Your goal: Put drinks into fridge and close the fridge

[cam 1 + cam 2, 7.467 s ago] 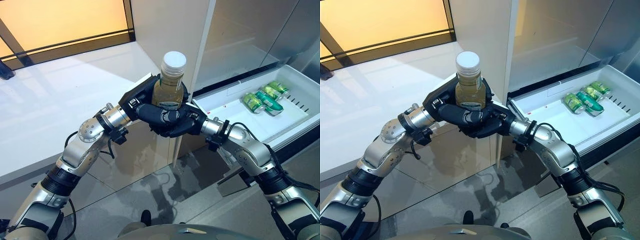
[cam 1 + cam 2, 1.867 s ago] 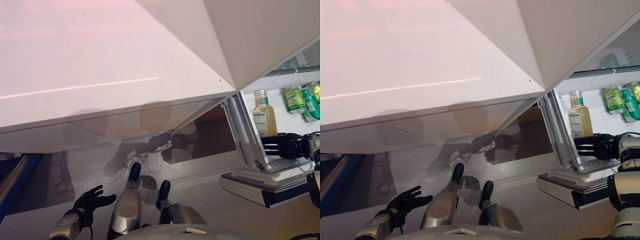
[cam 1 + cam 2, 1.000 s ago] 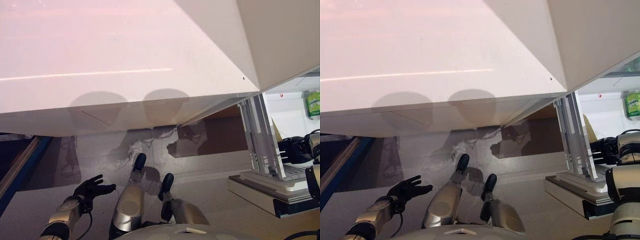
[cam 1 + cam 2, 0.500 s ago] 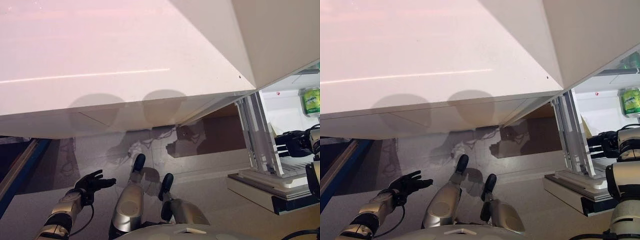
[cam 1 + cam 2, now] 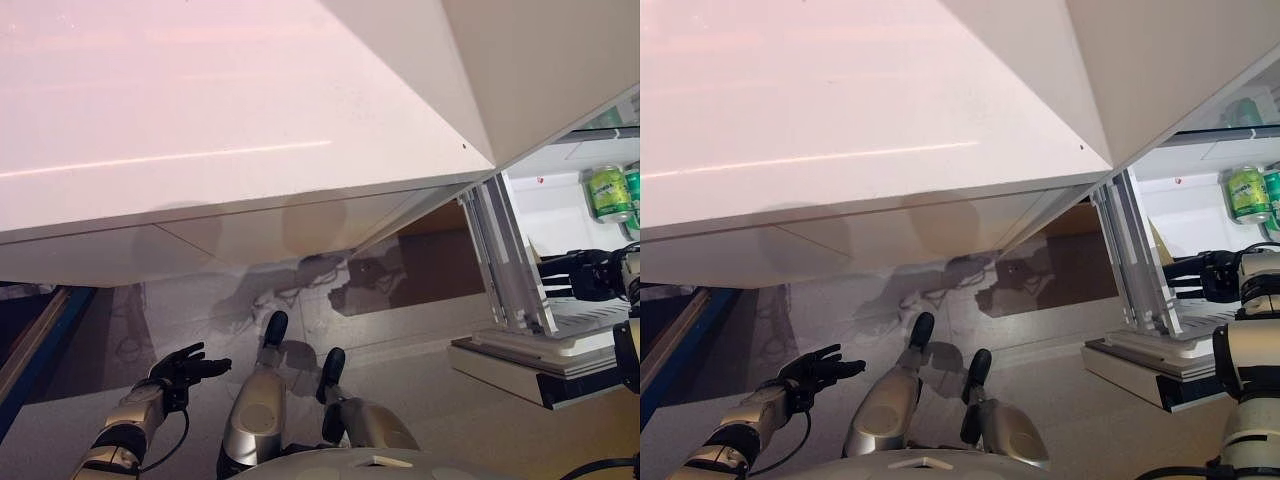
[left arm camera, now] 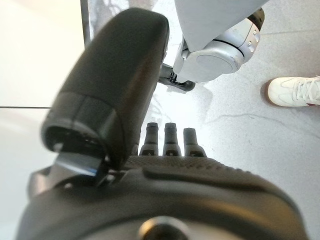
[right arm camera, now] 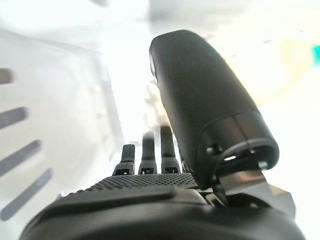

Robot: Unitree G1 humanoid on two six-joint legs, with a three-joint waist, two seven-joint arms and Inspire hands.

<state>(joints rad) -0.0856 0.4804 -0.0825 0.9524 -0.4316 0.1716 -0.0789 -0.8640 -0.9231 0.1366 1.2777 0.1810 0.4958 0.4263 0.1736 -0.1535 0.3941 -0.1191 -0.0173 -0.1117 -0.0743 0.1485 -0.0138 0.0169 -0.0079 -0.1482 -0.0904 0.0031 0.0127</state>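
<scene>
While fridge (image 5: 520, 270) gapes, green cans (image 5: 607, 192), R hand (image 5: 585, 275) inside.

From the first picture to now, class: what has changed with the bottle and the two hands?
The bottle, once clasped by both hands, was let go in the fridge drawer; it is hidden now. The right hand, open, reaches into the drawer; the left hand hangs open near the floor. The green cans stay in the drawer.

White fridge drawer (image 5: 520, 345) pulled open, green cans (image 5: 607, 192) lying inside — bottle hidden.
</scene>
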